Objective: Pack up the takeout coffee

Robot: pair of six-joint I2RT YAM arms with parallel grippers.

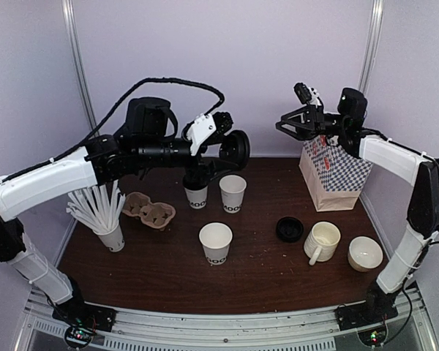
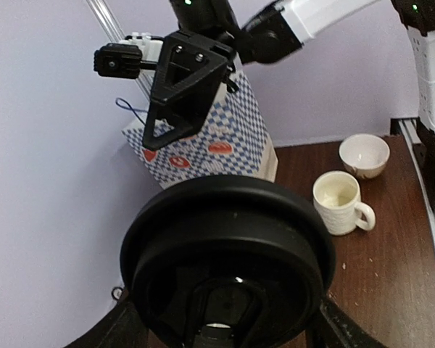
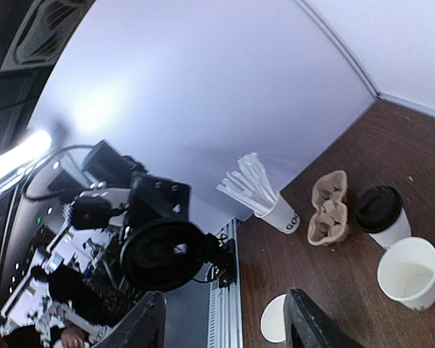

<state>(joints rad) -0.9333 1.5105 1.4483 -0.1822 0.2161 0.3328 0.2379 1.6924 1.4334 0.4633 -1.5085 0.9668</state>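
Left gripper pinches a black lid on edge in the air, its round face turned toward the right gripper, which hangs spread and empty by the bag. Three cups stand upright on the table below, one lidded.

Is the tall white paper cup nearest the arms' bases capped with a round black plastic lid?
No, the white paper cup stands open in the top view, its rim bare and its white inside showing.
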